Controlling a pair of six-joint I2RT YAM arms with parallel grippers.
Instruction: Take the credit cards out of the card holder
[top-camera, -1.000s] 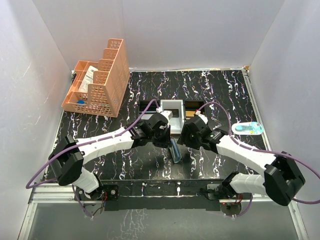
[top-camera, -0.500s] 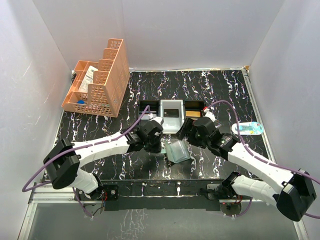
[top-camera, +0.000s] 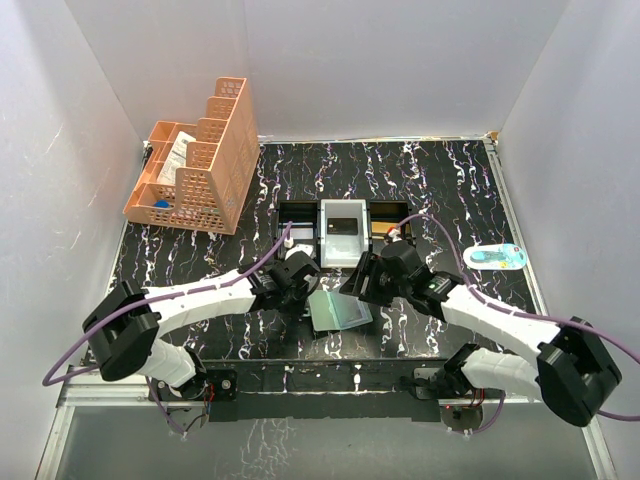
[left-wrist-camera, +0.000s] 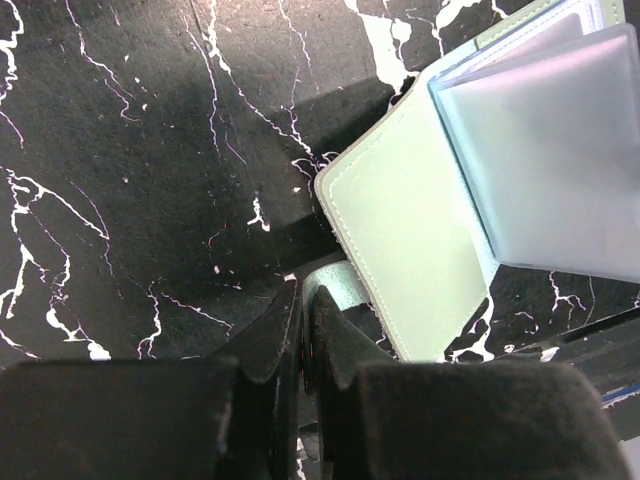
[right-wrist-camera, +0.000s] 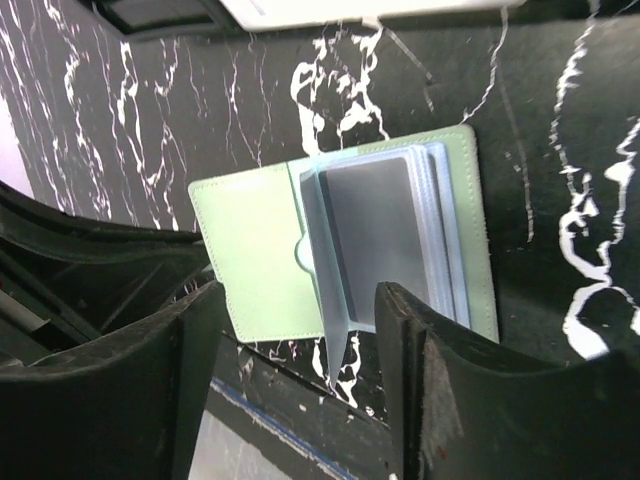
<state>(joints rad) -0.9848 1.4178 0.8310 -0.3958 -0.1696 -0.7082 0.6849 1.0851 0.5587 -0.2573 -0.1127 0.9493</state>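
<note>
Grey-green card holder (top-camera: 338, 308) lies open on the marbled table (top-camera: 450, 180), left gripper (left-wrist-camera: 303, 305) closed tight beside its left edge, right gripper (right-wrist-camera: 300, 300) spread wide above it.

Robot arms: two, left arm (top-camera: 200, 295) and right arm (top-camera: 490, 315). Card holder (top-camera: 338, 310): one, several clear sleeves inside. Orange lattice organiser (top-camera: 200, 160): one. Three-compartment tray (top-camera: 322, 225): one. Blue-and-white oval packet (top-camera: 494, 257): one. Marbled table (top-camera: 450, 180): one.

Tray (top-camera: 324, 222) crowds the far side of the card holder (top-camera: 338, 310).
</note>
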